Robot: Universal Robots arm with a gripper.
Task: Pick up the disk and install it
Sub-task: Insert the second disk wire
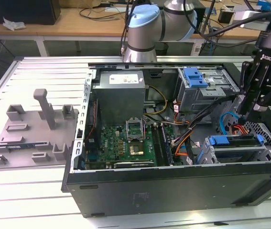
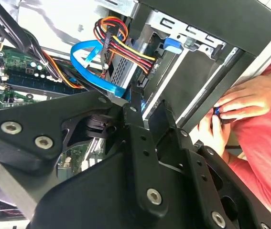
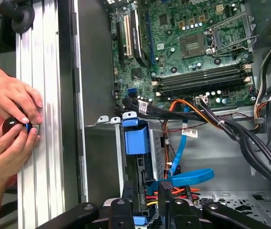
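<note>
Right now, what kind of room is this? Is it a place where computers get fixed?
Probably a robot lab or workshop. An open computer case lies on a metal table, a robot arm leans over it, and a wooden bench with cables stands behind.

An open computer case point(image 1: 173, 191) exposes its motherboard point(image 1: 125, 145), power supply point(image 1: 121, 93) and a grey fixture tray point(image 1: 32, 131) beside it.

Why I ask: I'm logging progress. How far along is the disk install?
Done: the disk already lies in the perforated drive cage, blue rail showing. In hand: the claw hovers just above it. Left: full seating isn't confirmable here.
</note>
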